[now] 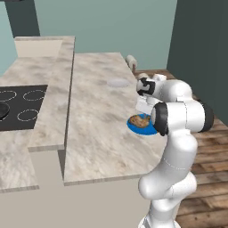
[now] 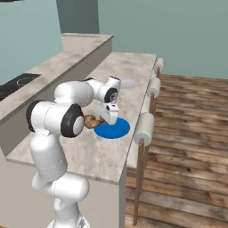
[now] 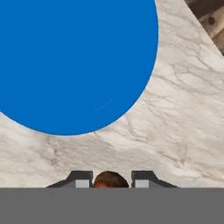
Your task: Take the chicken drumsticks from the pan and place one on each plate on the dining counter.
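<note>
Two plates lay on the long beige-grey marbled stone table (image 1: 95, 116): a round, flat, bright blue plate (image 2: 116, 129) near its stool-side edge and a pale grey-white round plate (image 1: 118, 82) farther along, bare as far as I could see. The white arm's two-finger end effector (image 2: 106, 119) hung low over the near rim of the blue plate, and it was pinching a small golden-brown roasted chicken drumstick (image 2: 91, 120); from the hand camera a rounded brown bit of it (image 3: 110, 180) showed wedged between the two dark finger tips (image 3: 80, 179), with the blue disc spreading ahead and marbled stone beside it. From the left the drumstick (image 1: 140, 120) appeared above the blue plate, though I could not tell whether it was touching it or just hovering. Away to the left sat the black stove top (image 1: 20, 106) with its white burner rings, and a dark rounded shape at the picture's edge that may have been the pan, too cut off to be sure; I could not make out a second drumstick there. To my eye the piece looked light and fairly firm but lumpy, probably greasy, so it could twist or slip in a narrow pinch; the thick meaty middle seemed the safest place to grip, rather than the thin bone end. White-cushioned wooden stools (image 2: 144, 128) lined the table's far side.
</note>
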